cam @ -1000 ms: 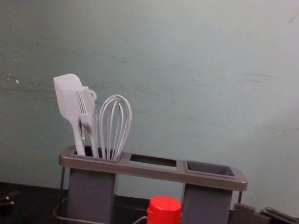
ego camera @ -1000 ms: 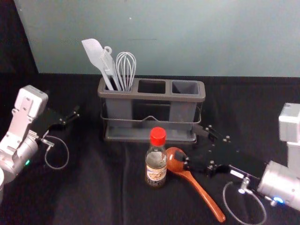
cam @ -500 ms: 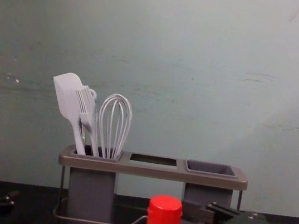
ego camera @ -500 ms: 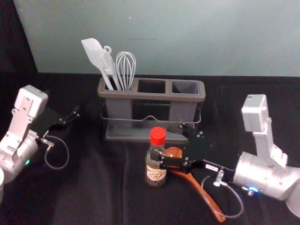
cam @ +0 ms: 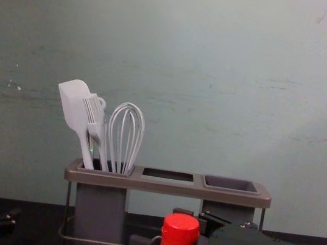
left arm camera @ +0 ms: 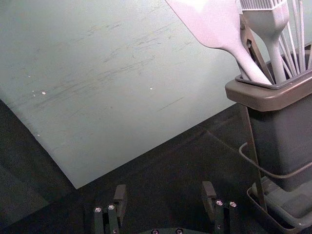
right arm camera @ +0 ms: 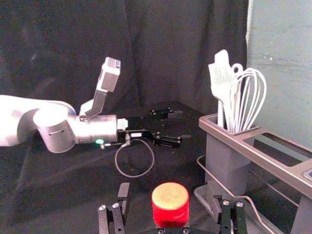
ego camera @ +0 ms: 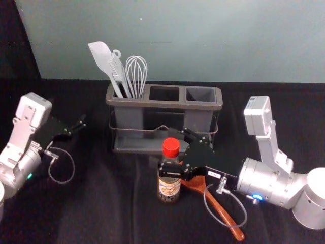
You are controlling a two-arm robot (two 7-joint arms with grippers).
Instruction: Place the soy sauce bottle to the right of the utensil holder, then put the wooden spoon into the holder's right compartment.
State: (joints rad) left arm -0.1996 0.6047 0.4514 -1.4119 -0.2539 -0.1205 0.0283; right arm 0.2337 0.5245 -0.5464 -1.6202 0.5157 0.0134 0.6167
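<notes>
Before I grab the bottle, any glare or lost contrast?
Left wrist view: spatula blade washed out near the top edge. Right wrist view: pale highlight atop the red cap. Head view: black right pincer nearly merges with black cloth; blue wrist light glows.

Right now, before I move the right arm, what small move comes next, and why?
Probably close the right gripper on the soy sauce bottle: its open fingers stand on either side of the upright bottle, and a gap shows on each side of the red cap.
</notes>
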